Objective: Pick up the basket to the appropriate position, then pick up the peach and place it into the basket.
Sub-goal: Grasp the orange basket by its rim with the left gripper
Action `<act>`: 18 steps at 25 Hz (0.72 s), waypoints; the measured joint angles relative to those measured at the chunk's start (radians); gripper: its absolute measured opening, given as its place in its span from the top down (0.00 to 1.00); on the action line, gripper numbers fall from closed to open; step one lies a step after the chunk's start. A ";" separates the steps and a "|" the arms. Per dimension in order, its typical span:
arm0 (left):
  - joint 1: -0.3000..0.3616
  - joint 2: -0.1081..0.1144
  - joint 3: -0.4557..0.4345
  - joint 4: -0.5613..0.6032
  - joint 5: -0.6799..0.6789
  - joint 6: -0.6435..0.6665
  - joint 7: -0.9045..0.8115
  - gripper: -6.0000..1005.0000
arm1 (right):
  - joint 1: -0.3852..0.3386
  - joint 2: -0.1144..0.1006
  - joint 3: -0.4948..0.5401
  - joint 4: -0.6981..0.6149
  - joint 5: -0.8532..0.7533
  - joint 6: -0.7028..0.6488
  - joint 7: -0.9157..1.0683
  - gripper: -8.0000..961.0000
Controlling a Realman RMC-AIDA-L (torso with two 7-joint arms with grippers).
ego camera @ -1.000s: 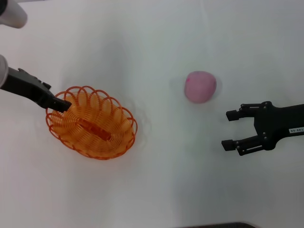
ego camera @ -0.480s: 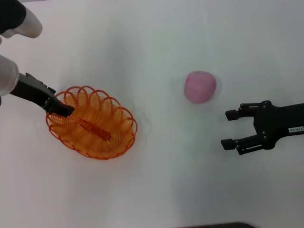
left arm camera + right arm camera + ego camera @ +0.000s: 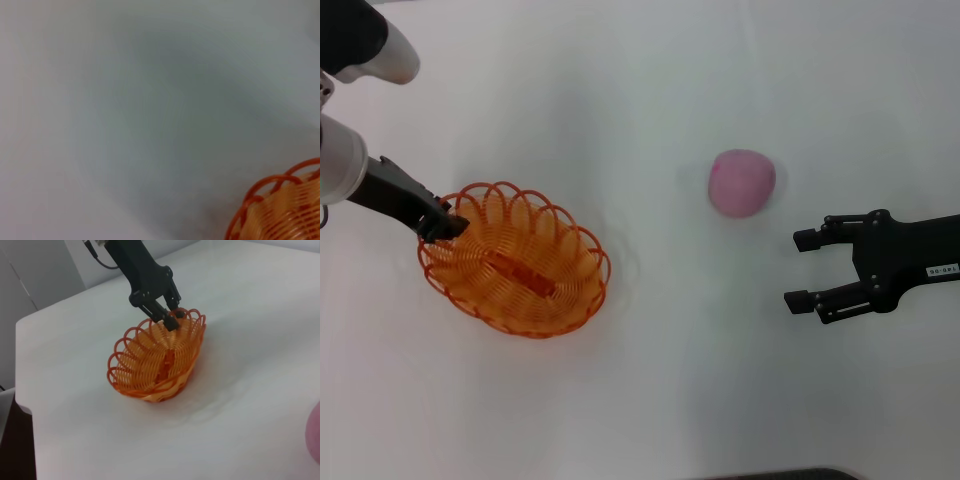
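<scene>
The left gripper (image 3: 448,222) is closing on the scalloped rim of the basket (image 3: 515,260), not yet gripping the rim's far-left loops; in the right wrist view its 2 dark fingers (image 3: 170,315) straddle the rim wire at the basket's far edge. The basket, orange and oval, sits on the white table (image 3: 640,400) under that gripper, with the left arm's dark link running up and away from it toward the table's far-left corner.

The right gripper (image 3: 802,270) is spread wide and holds nothing. It hangs well to the right of the basket, with its 2 fingers pointing back toward it.

The peach (image 3: 742,182), pale pink and round, lies on the table to the right of the basket and farther from the robot, near the right gripper's fingertips but clear of them.
</scene>
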 joint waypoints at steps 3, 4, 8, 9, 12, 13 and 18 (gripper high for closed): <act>-0.001 0.000 -0.004 0.008 0.000 0.003 -0.015 0.72 | 0.003 0.000 0.000 0.000 0.000 -0.003 0.000 0.04; -0.002 0.000 -0.007 0.009 0.000 0.004 -0.017 0.78 | 0.004 0.000 0.000 0.000 0.000 -0.003 0.000 0.04; -0.003 0.001 -0.012 0.011 0.000 0.005 -0.029 0.82 | 0.005 0.000 0.004 -0.004 0.002 -0.008 0.000 0.05; -0.004 0.002 -0.012 0.012 0.000 0.007 -0.033 0.82 | 0.005 0.002 0.005 -0.009 0.002 -0.010 0.000 0.05; -0.006 0.004 -0.012 0.013 0.002 0.018 -0.036 0.85 | 0.005 0.008 0.007 -0.022 0.001 -0.011 0.000 0.05; -0.008 0.004 -0.012 0.013 0.002 0.025 -0.039 0.86 | 0.005 0.010 0.007 -0.028 0.001 -0.011 0.000 0.05; -0.033 0.008 -0.038 0.014 0.003 0.090 -0.101 0.88 | 0.005 0.013 0.008 -0.038 0.000 -0.013 0.013 0.05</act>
